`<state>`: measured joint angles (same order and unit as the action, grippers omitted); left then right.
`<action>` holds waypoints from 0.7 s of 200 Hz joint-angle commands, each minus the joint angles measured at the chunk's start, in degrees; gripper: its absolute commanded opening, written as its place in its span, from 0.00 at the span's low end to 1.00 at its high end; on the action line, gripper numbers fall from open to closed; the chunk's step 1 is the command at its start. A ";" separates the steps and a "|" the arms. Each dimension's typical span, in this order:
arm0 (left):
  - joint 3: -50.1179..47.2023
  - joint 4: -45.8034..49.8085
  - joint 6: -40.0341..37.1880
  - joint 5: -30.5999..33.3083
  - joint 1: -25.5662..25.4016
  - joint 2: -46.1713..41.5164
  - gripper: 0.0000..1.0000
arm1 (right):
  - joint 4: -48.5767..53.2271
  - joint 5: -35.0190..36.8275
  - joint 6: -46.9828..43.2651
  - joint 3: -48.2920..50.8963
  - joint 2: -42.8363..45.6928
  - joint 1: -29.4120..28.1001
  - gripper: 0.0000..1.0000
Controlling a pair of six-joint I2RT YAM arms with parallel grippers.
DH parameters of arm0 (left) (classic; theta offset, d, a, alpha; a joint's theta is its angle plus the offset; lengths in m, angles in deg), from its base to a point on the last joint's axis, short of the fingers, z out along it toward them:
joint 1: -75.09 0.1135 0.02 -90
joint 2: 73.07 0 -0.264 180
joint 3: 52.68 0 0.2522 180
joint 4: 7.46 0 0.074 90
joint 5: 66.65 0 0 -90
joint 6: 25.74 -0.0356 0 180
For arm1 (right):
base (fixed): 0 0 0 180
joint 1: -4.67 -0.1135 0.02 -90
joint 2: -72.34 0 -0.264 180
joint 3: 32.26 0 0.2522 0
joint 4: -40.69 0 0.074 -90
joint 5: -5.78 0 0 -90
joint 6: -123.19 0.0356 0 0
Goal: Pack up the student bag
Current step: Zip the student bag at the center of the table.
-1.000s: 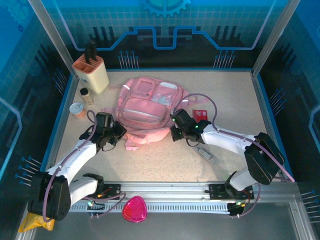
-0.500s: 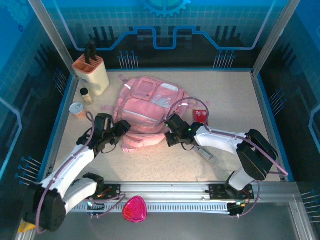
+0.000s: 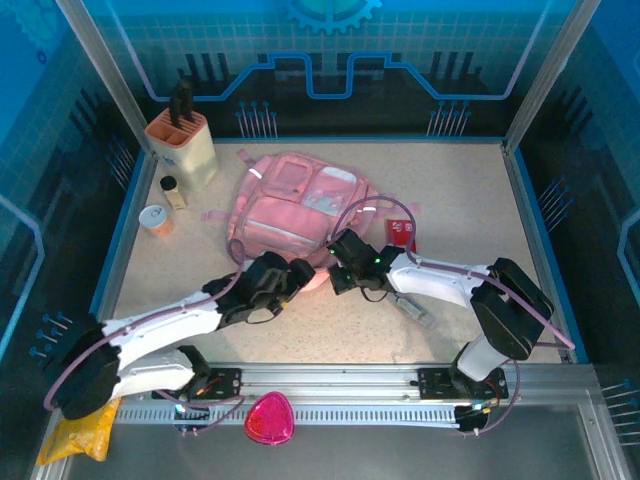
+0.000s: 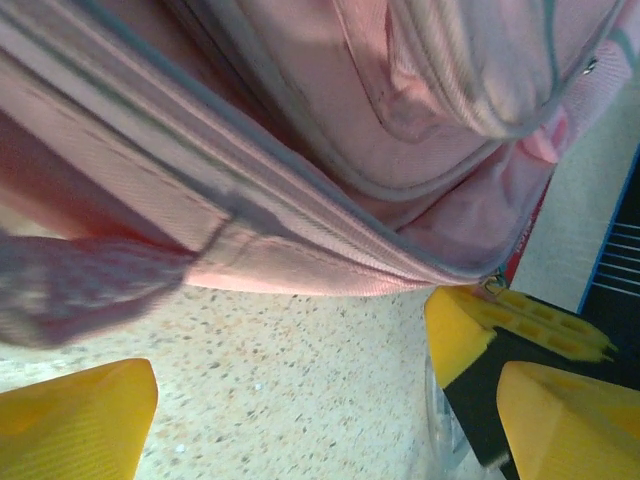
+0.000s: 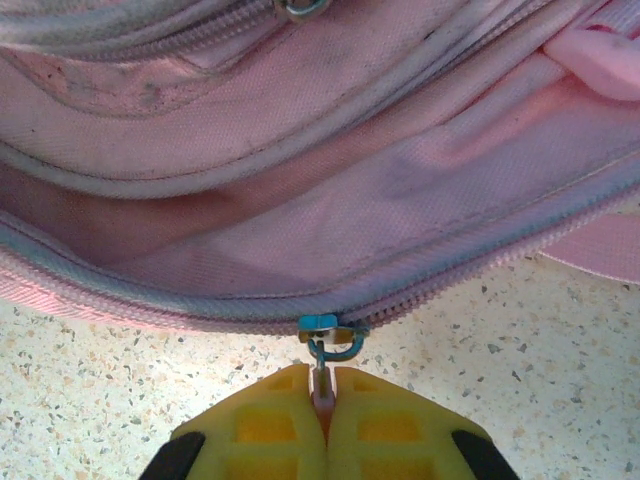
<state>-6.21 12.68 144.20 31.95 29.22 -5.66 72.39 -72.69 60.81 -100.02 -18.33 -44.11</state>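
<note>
As bag [image 3: 290, 205] rests on speckled table [image 3: 470, 190] | end effectors: left [image 3: 300, 272] wide, right [image 5: 322, 380] seemingly pinching zipper pull [image 5: 322, 350]

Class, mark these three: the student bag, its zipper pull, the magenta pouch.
student bag [image 3: 290, 215], top external view, on its front pocket panel.
zipper pull [image 5: 320, 323], right wrist view, on its teal top piece.
magenta pouch [image 3: 269, 419], top external view, on its centre.

Speckled beige tabletop [image 3: 470, 190]; blue circuit-print walls [image 3: 450, 40]; aluminium frame [image 3: 340, 375].

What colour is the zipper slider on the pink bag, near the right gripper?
Teal, a blue-green; the zipper slider shows best in the right wrist view.
</note>
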 commanded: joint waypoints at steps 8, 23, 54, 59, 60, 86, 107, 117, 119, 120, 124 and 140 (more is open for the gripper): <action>3.04 -7.25 5.48 5.18 -1.68 7.28 0.89 | -0.54 0.25 0.86 0.54 -0.12 -0.97 0.00; 3.84 -7.45 6.02 6.16 -1.63 10.95 0.83 | -0.49 0.36 0.69 0.48 0.12 -0.95 0.00; 5.07 -2.47 4.14 12.17 -1.60 14.29 0.70 | 0.79 3.50 0.71 0.39 0.67 -0.58 0.00; 5.23 -0.76 4.11 13.48 -1.46 14.38 0.67 | 0.92 3.99 0.53 0.43 0.82 -0.33 0.00; 5.25 -0.40 4.09 13.73 -1.44 14.44 0.67 | 0.94 4.09 0.52 0.45 0.84 -0.30 0.00; 2.75 3.22 3.42 16.12 1.78 14.50 0.61 | 1.07 6.16 -0.60 0.41 1.20 1.41 0.00; 0.32 4.62 1.98 15.90 5.51 14.38 0.60 | 1.11 7.23 -1.53 -0.09 0.94 3.78 0.00; -1.20 4.11 0.73 14.41 7.95 13.95 0.59 | 0.96 7.59 -2.28 -0.45 0.85 4.99 0.00; -1.52 4.07 0.54 14.36 8.44 13.79 0.59 | 1.01 7.73 -2.43 -0.59 0.81 5.24 0.00; -1.65 4.08 0.47 14.39 8.56 13.70 0.59 | 1.03 7.81 -2.54 -0.63 0.78 5.30 0.00; -2.15 4.21 0.19 14.53 9.21 13.33 0.59 | 1.20 8.15 -2.85 -0.88 0.70 5.66 0.00; -3.86 3.61 -2.19 14.20 12.29 12.01 0.60 | 1.64 9.10 -3.92 -1.98 0.25 7.09 0.00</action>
<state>-5.32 7.89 146.58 39.44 35.32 7.13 70.55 -70.99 58.60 -100.06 -18.33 -40.98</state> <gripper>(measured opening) 0.595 0.038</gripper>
